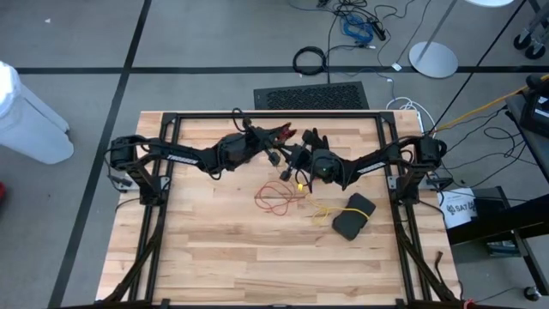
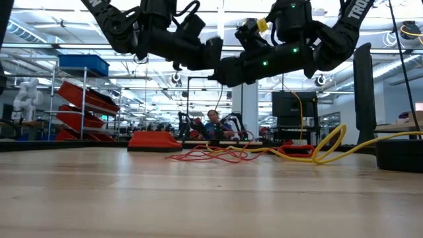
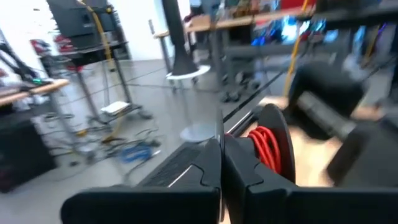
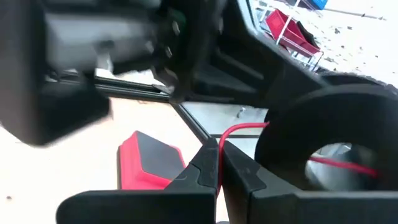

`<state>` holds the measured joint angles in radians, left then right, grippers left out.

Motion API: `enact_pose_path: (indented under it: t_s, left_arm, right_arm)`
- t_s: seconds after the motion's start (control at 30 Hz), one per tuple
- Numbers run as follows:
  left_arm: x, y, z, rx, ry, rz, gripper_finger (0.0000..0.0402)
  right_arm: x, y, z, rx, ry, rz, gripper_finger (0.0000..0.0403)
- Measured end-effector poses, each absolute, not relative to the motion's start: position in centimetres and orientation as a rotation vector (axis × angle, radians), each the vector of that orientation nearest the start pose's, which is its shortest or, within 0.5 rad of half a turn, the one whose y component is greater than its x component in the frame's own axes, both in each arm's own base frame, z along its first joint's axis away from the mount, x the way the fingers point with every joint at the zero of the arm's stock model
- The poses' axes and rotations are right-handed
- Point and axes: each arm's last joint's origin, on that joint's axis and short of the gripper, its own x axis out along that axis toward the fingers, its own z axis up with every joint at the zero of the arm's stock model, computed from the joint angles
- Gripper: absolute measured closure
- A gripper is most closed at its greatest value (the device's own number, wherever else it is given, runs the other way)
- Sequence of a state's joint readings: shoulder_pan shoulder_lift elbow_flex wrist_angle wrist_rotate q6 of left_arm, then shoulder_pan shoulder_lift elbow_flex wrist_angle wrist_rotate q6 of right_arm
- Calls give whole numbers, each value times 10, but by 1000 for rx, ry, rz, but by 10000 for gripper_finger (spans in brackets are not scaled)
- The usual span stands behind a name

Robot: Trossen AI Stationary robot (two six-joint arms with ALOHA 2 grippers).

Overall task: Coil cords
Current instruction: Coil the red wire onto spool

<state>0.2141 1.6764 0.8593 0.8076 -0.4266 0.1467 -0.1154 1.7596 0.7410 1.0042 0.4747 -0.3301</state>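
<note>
My two grippers meet high above the table's far middle. My left gripper (image 3: 222,155) is shut at a small black reel (image 3: 277,143) wound with red-orange cord. My right gripper (image 4: 220,155) is shut on the red-orange cord (image 4: 239,129) next to the same reel (image 4: 348,118). The rest of that cord lies in loose loops on the wood (image 1: 274,199), also seen in the low view (image 2: 218,155). The yellow cord (image 1: 322,210) lies loose on the table to its right. Its reel does not show. My left gripper is shut with a thin dark edge (image 3: 222,127) standing up between its fingertips, right beside the reel's wound core. Whether that edge is the reel's flange I cannot tell. The reel is lifted clear of the table. My right gripper pinches a single strand of the red-orange cord (image 4: 222,140) at its fingertips, a short way from the reel. From the fingers the strand curves over into the reel. The hold is clear of the table.
A red and black block (image 4: 146,162) lies on the table's far part (image 1: 279,131). A black glove-like thing (image 1: 353,215) lies at the right, next to the yellow cord. A thick yellow cable (image 2: 330,145) and a dark box (image 2: 400,153) show at the right in the low view.
</note>
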Motion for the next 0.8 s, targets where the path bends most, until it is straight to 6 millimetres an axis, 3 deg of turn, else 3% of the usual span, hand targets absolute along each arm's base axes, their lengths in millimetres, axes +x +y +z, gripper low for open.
enact_pose_path:
  t_s: [0.43, 0.8]
  left_arm:
    - [341, 98, 230, -20, -13, 484, 401]
    - [326, 99, 241, -77, 112, 311, 401]
  right_arm:
    - [334, -53, 177, -389, 179, -645, 403]
    - [318, -58, 161, -417, 244, -706, 403]
